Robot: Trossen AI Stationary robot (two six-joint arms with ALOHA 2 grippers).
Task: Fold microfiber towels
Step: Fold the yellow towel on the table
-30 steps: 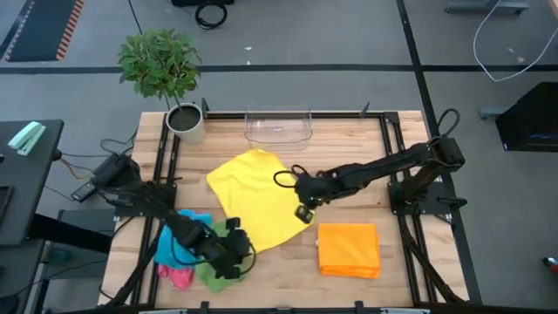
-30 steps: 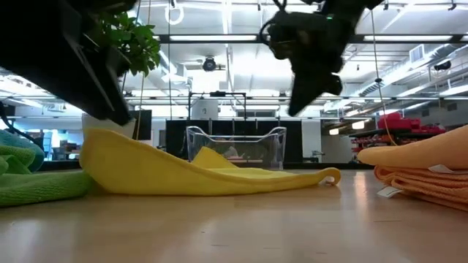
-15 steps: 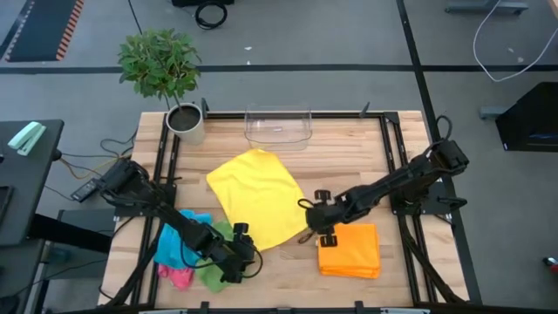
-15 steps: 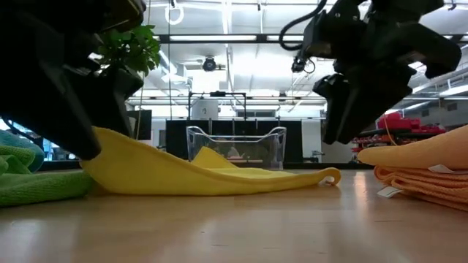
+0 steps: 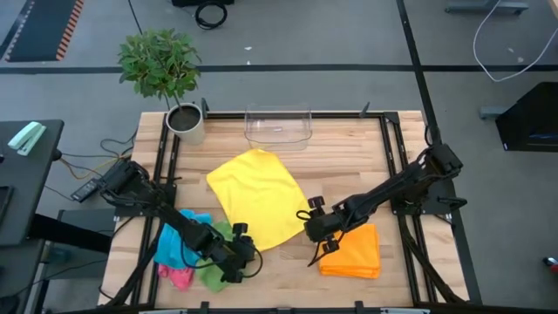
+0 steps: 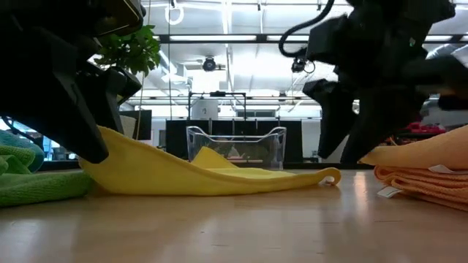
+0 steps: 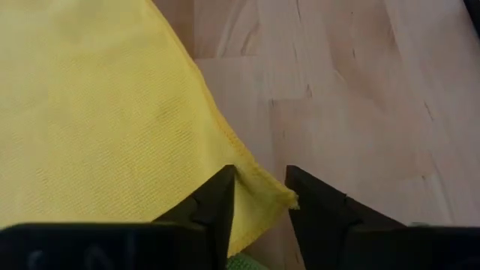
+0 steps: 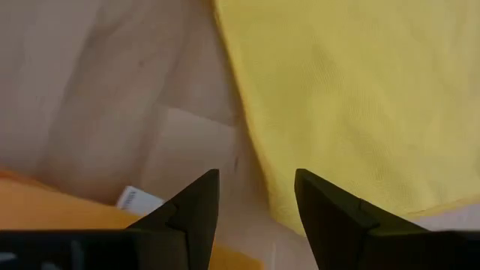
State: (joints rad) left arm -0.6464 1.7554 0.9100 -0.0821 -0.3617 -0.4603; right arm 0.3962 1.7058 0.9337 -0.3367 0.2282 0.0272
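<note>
1. Presently, the yellow towel (image 5: 255, 197) lay spread on the wooden surface (image 5: 349, 166), between the clear bin (image 5: 278, 125) and the near edge, one side raised in a soft ridge in the low view.
2. Left gripper (image 7: 259, 196): jaws narrowly parted astride the towel's near corner, hem between them, not clamped. Risk: closing too shallow would catch only the hem, and the corner could slip out on lifting.
3. Right gripper (image 8: 253, 196): jaws wide, hovering over the towel's other near corner, its edge between them, holding nothing. Risk: closing too high would pinch air instead of cloth; the target edge lay within the gap.
4. Folded orange towels (image 5: 353, 250): stacked close beside the right gripper, a white label (image 8: 138, 201) showing. Risk: a sweep of that arm could drag or unsettle the stack.
5. Loose green, blue and pink towels (image 5: 183, 253): heaped under the left arm. Risk: green cloth showing at the left jaws could be pinched along with the yellow.
</note>
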